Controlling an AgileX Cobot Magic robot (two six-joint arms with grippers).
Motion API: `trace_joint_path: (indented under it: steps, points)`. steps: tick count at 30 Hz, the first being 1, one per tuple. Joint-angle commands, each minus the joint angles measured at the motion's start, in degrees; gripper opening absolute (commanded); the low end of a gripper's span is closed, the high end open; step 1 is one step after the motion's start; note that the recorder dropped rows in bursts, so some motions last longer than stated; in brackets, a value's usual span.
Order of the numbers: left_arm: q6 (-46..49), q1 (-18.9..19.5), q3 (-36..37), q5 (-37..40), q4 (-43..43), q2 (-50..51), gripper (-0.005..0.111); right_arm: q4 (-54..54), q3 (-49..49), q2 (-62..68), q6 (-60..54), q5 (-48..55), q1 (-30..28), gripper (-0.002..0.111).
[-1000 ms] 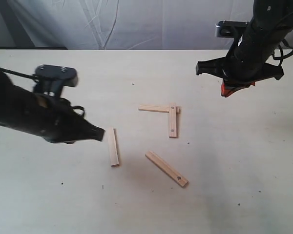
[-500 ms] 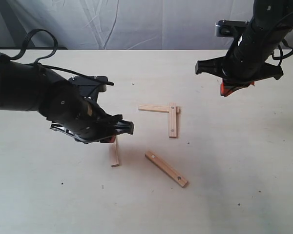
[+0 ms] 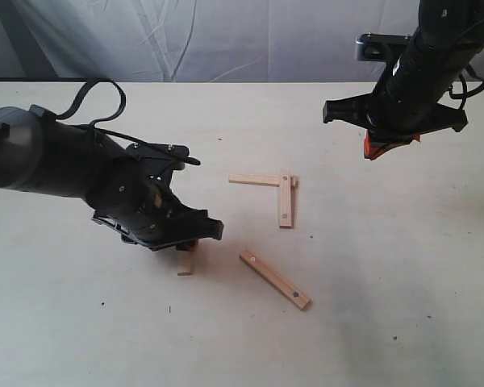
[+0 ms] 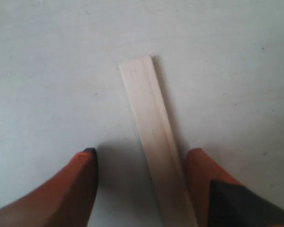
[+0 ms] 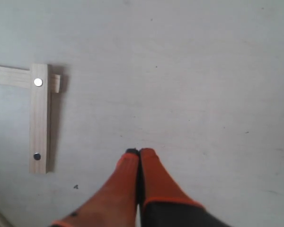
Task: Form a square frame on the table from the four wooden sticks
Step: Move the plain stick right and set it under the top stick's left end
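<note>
Two pale sticks form an L on the table (image 3: 371,266): a plain stick (image 3: 254,180) lies flat and a dotted stick (image 3: 285,201) (image 5: 39,118) crosses its end. A second dotted stick (image 3: 275,279) lies loose and slanted nearer the front. The last plain stick (image 4: 154,132) (image 3: 185,265) runs between the orange fingers of my left gripper (image 4: 139,153) (image 3: 185,243), which stands open over it, the stick close to one finger. My right gripper (image 5: 139,151) (image 3: 377,149) hangs shut and empty, high to the right of the L.
A wrinkled grey-white cloth backdrop (image 3: 226,40) hangs behind the table's far edge. The left arm's dark bulk (image 3: 81,181) covers the table's left middle.
The left arm has swung in from the left and come down over the plain stick, its fingers now straddling it. The right arm and the other sticks have not moved.
</note>
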Motion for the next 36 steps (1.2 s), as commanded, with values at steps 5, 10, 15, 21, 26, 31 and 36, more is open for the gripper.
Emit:
trace_joint_path:
  steps: [5, 10, 15, 21, 26, 31, 36]
  points:
    - [-0.1, -0.1, -1.0, 3.3, 6.2, 0.8, 0.054, 1.3, 0.1, -0.5, -0.3, -1.4, -0.3, 0.000]
    - [0.2, -0.1, -1.0, 3.5, 6.1, 1.0, 0.024, 1.3, 0.1, -0.5, -0.3, -1.4, -0.3, 0.000]
    - [0.2, -0.1, -0.4, 0.3, 5.7, 1.0, 0.000, 1.3, 0.1, -0.5, -0.3, -2.9, -0.3, 0.000]
    - [0.1, -0.1, -3.5, -2.8, 2.6, -0.4, 0.000, 1.1, 0.1, -0.5, -0.3, -3.2, -0.3, 0.000]
    - [0.1, -0.2, -8.2, -3.6, -2.3, 0.2, 0.000, 1.4, 0.1, -0.5, 0.3, -3.5, -1.7, 0.000]
    - [0.0, -1.7, -12.6, -4.2, -3.4, 3.3, 0.000, 3.1, 0.1, -0.5, 0.3, -4.1, -4.7, 0.000]
    - [0.0, -2.4, -16.7, -4.4, -7.4, 7.5, 0.000, 2.2, 0.1, -0.5, 0.2, -4.5, -5.0, 0.000]
